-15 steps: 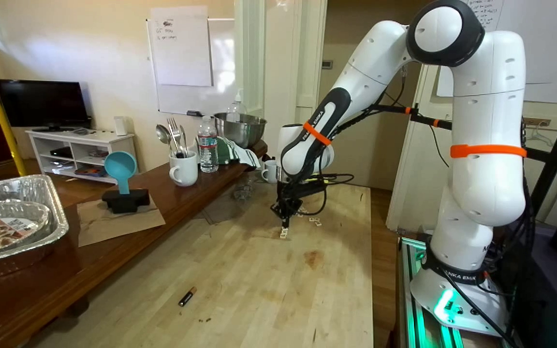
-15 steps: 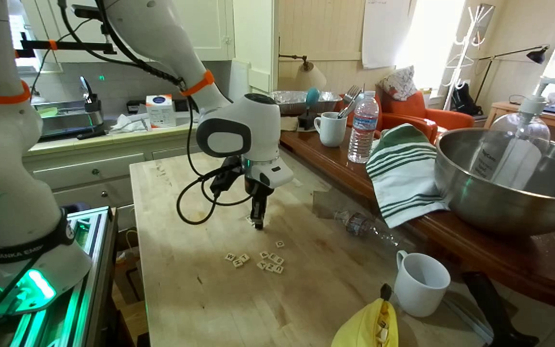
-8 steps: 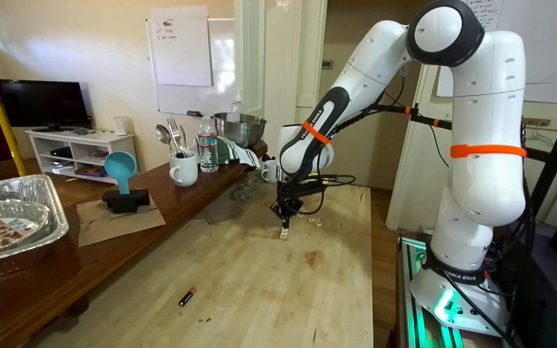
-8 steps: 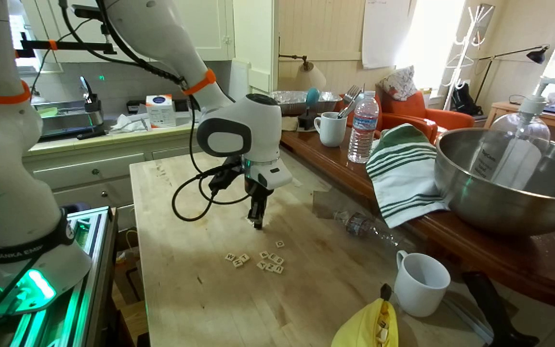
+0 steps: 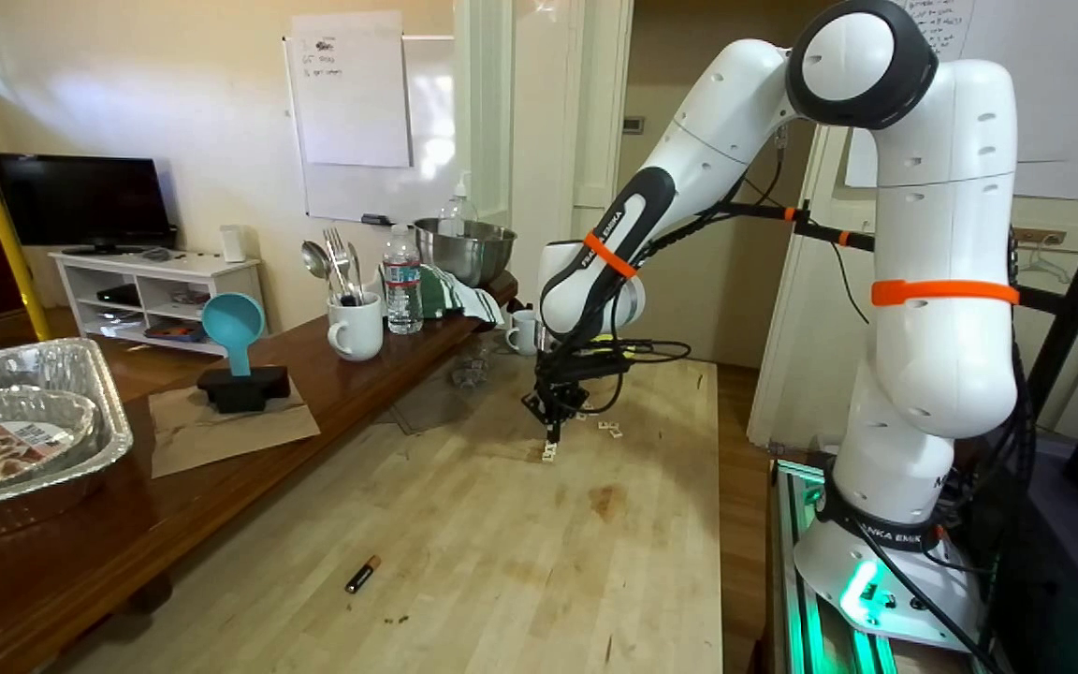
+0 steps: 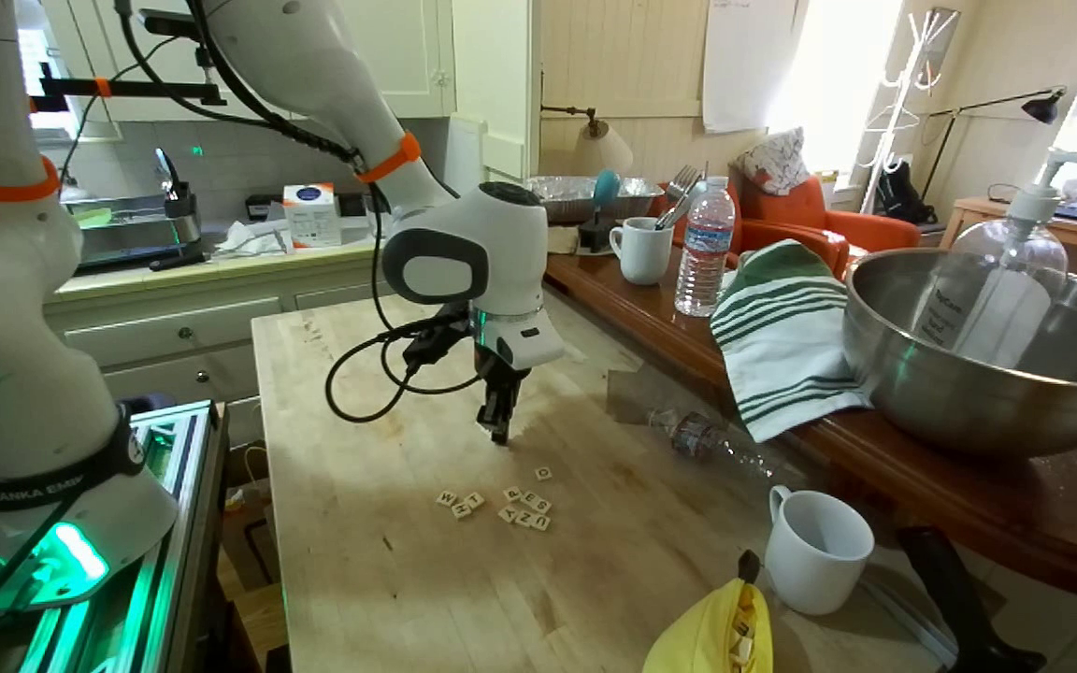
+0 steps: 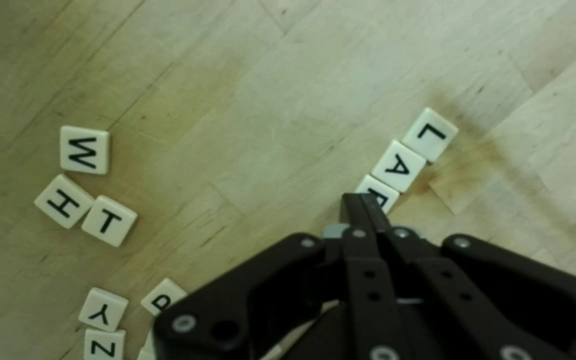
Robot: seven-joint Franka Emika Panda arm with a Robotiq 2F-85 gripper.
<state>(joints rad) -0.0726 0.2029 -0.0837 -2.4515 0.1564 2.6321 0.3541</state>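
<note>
My gripper [image 7: 361, 196] is shut, its black fingertips together with nothing seen between them. In the wrist view the tips overlap a white letter tile [image 7: 389, 194], whose letter is partly hidden. Whether they touch it, I cannot tell. That tile ends a slanted row with an A tile [image 7: 398, 166] and an L tile [image 7: 429, 135]. To the left lie a W tile [image 7: 85, 150], an H tile [image 7: 64, 201] and a T tile [image 7: 109, 220]. A Y tile [image 7: 103, 309] and others lie lower left. The gripper also shows low over the table in both exterior views [image 5: 552, 436] [image 6: 499, 437].
A white mug [image 6: 819, 551], a yellow pouch [image 6: 711, 626], a black handle [image 6: 959, 598] and a lying plastic bottle [image 6: 702, 439] are on the table. A raised wooden ledge [image 5: 389, 412] runs alongside, bearing a steel bowl [image 6: 978, 393]. A battery [image 5: 362, 575] lies farther along the table.
The gripper's tips stay almost in place over the tile row. The wrist has turned slightly, and its cable loop has swung a little to the left in an exterior view. The tiles have not visibly moved.
</note>
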